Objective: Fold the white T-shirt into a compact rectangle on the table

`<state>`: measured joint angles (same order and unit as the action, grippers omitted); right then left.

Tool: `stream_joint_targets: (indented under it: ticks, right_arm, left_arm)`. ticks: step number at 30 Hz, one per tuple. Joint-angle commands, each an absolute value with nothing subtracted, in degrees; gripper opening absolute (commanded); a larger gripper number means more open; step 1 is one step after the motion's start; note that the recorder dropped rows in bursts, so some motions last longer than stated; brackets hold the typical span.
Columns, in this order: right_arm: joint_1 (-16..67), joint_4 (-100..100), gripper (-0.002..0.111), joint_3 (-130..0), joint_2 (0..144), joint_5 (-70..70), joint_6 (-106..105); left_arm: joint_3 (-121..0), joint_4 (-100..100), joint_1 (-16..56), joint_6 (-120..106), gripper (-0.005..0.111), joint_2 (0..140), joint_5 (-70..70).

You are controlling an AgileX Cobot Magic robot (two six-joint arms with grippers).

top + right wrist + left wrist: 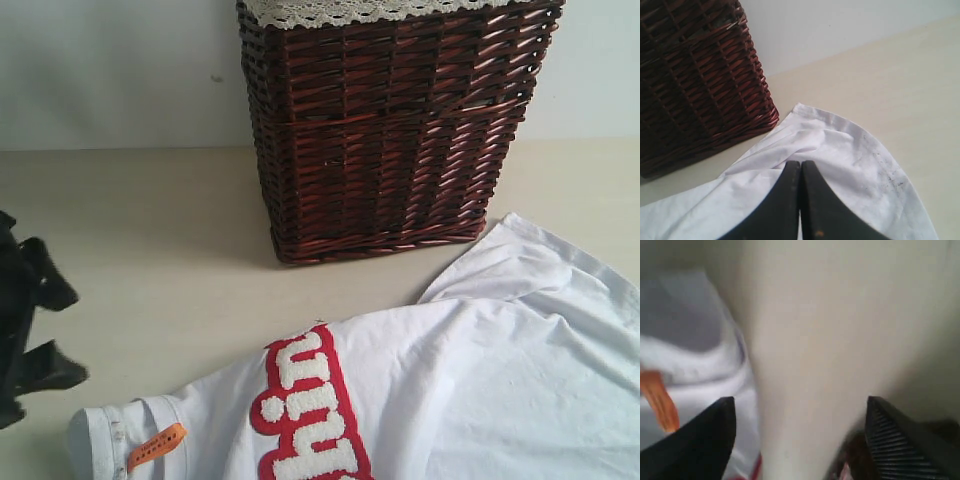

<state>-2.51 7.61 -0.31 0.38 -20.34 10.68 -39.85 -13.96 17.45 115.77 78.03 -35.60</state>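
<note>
Exterior view first: a dark wicker basket [390,130] stood at the back of the desk [150,230]. Its lace trim [350,10] was cut off by the top edge, so what it held could not be seen. The white T-shirt [500,380] lay flat on the desk in front of it, one sleeve reaching near the basket's right corner. The red-edged letters [305,410] and orange tag [156,446] showed low down, and the shirt ran out of frame at the bottom and right. The left arm [30,320] was a dark shape at the left edge, partly cut off.

Left wrist view, and a blurry one: the left jaws stood wide apart with nothing in them, only bare desk [830,340] between the fingers [705,440]. The shirt's collar [700,360] and tag [660,400] sat beside one finger.

Right wrist view: the right jaws were pressed tight together over the shirt's sleeve [840,145]. I couldn't tell whether they touched the cloth. The basket [695,85] filled one corner, its inside out of sight.
</note>
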Motion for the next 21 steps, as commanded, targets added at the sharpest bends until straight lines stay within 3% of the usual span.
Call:
stream_joint_targets:
  ticks: [1, 4, 10, 21]
  right_arm:
    - [-2.7, 7.4, 0.000, 0.0, 0.0, -19.9, 10.6]
    - [-2.7, 7.4, 0.000, 0.0, 0.0, -19.9, 10.6]
    - [-2.7, 7.4, 0.000, 0.0, 0.0, -19.9, 10.6]
    - [-2.7, 7.4, 0.000, 0.0, 0.0, -19.9, 10.6]
  left_arm:
    - [-39.3, -15.8, 9.9, 99.9, 0.070, 81.1, -52.1]
    - [-39.3, -17.0, 8.5, 96.0, 0.070, 82.8, -55.5]
    - [-39.3, -17.4, 8.5, 95.9, 0.070, 84.1, -45.1]
    - [-39.3, -29.3, 8.5, 85.8, 0.070, 91.4, -39.8]
